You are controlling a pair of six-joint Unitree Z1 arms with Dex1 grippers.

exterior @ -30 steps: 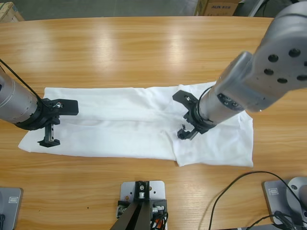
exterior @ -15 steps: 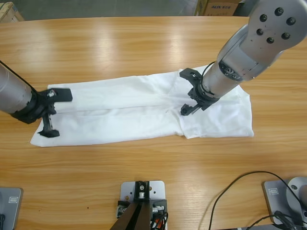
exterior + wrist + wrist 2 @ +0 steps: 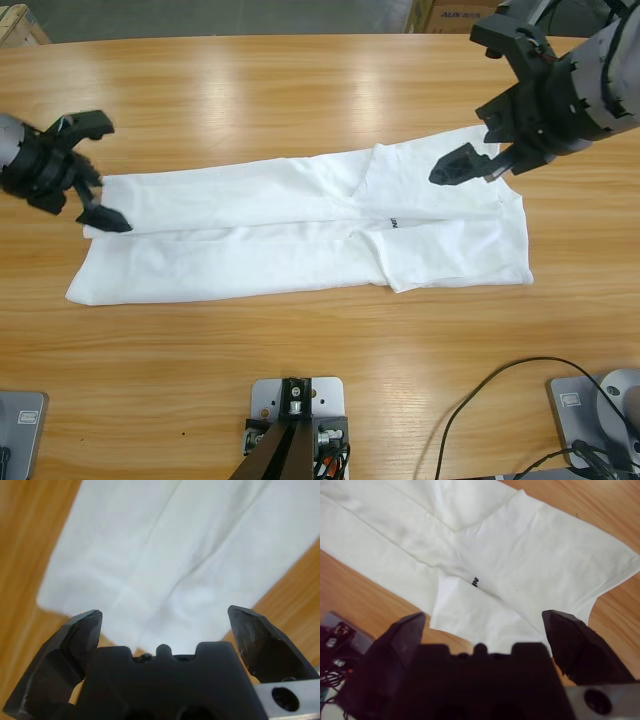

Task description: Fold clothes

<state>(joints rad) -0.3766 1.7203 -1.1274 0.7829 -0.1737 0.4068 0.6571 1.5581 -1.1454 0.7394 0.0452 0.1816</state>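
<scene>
On the long wooden table (image 3: pixel 300 380), the left gripper (image 3: pixel 88 170) hangs with jaws spread wide, empty, above one end of the plain white cotton T-shirt (image 3: pixel 300 235). The right gripper (image 3: pixel 480 105), likewise parted and empty, hovers over the other end. The shirt lies flat, folded into a long strip.

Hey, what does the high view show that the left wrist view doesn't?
Only the high view shows the whole folded white T-shirt laid lengthwise, its dark lettering, the right gripper open near one end, and a black cable. Only the left wrist view shows the left gripper close up, its jaws spread wide over one corner of the shirt with nothing between them. Both show white fabric lying flat on the wooden table.
</scene>
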